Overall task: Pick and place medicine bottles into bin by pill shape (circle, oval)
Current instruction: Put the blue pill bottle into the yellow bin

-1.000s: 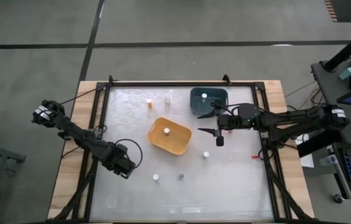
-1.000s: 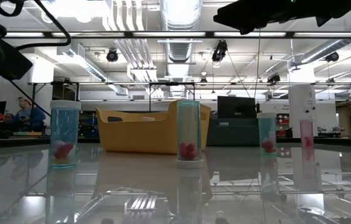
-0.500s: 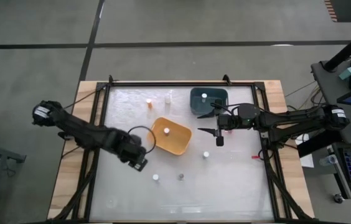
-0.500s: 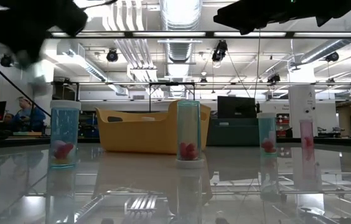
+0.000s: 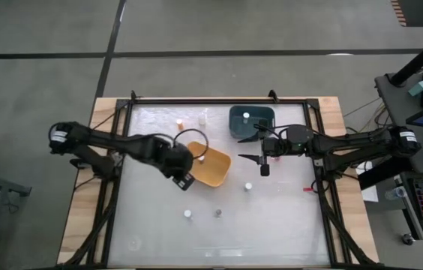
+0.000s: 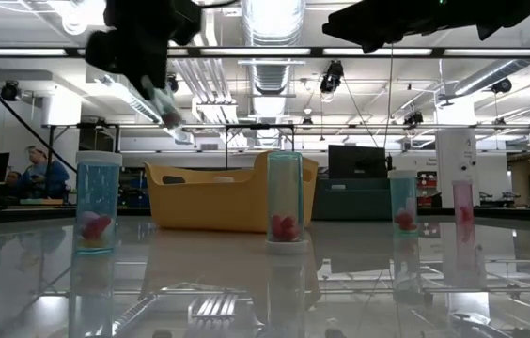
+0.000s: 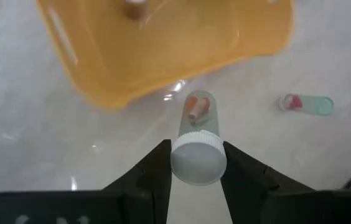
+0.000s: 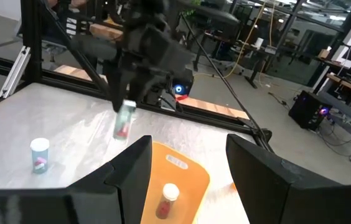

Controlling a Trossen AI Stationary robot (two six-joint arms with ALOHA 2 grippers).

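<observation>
Left tool (image 7: 194,163) gripping bottle (image 7: 198,143), seemingly beside orange tub (image 7: 163,43)

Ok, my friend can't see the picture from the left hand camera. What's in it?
The left gripper holds a clear white-capped bottle with reddish pills, just beside the orange-yellow tub. Another bottle stands in the tub, and one bottle stands upside down on the table.
</observation>
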